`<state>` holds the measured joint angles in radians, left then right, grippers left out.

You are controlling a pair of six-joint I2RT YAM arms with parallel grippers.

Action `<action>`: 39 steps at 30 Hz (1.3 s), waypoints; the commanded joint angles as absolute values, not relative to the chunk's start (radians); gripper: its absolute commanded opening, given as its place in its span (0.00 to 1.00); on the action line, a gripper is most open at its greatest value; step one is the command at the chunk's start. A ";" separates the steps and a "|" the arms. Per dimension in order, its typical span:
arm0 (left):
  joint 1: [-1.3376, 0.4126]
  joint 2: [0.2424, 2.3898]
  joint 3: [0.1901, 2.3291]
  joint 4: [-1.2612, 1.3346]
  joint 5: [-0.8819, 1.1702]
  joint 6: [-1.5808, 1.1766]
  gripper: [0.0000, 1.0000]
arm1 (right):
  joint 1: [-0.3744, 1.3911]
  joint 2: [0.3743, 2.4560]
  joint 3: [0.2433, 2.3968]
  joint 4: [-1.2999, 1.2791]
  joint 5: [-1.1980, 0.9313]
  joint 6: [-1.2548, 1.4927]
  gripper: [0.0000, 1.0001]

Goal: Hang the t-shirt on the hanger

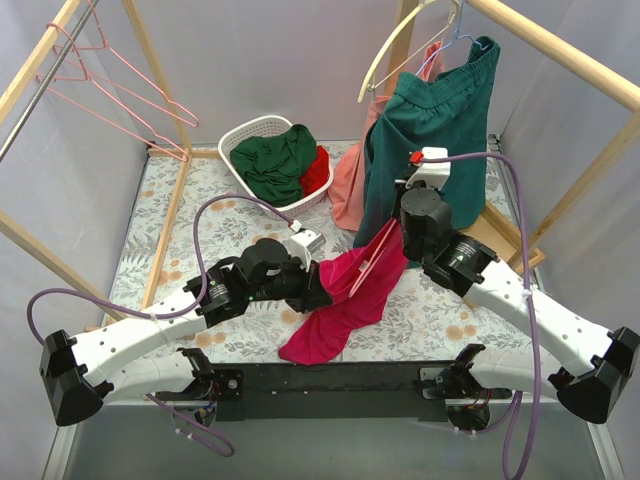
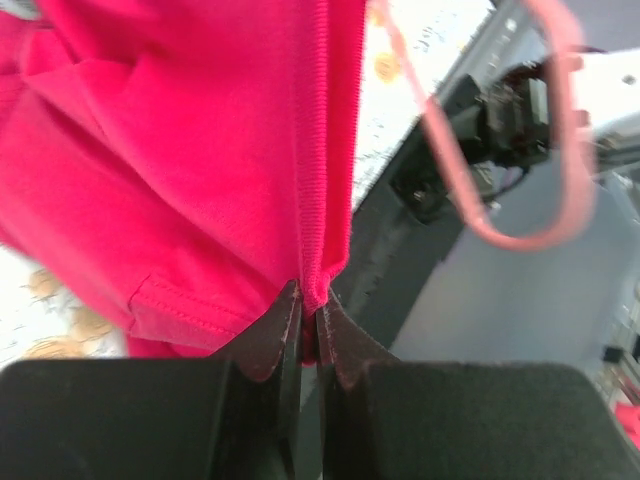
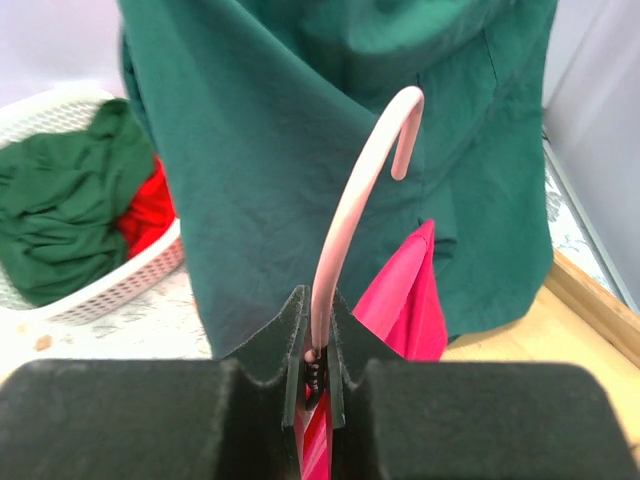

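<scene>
The magenta t-shirt (image 1: 345, 300) hangs bunched between my two grippers at the table's middle, its lower end on the table. My left gripper (image 1: 322, 285) is shut on the shirt's edge (image 2: 310, 290); the jaws pinch the hem. My right gripper (image 1: 404, 232) is shut on the neck of the pink wire hanger (image 3: 345, 215), whose hook curves up in front of the dark green garment. The hanger's pink loop (image 2: 500, 150) also shows in the left wrist view. Part of the shirt (image 3: 405, 300) shows beside the right jaws; the hanger's body shows in front of it.
A dark green garment (image 1: 440, 130) hangs on a blue hanger (image 1: 400, 45) at the back right. A white basket (image 1: 240, 140) with green and red cloth stands at the back. Several pink hangers (image 1: 110, 85) hang on the left rail. Wooden rack posts (image 1: 165, 245) frame both sides.
</scene>
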<state>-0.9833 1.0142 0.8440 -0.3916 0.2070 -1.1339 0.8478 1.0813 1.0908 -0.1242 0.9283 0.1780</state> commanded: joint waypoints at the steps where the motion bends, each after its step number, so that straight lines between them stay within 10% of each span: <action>1: -0.992 0.994 0.838 -0.384 0.366 -1.120 0.00 | 0.841 1.121 1.137 -0.071 1.068 0.210 0.01; 39: -1.006 1.319 1.362 -0.465 0.224 -1.094 0.04 | 1.035 1.155 1.213 -0.025 1.252 0.166 0.01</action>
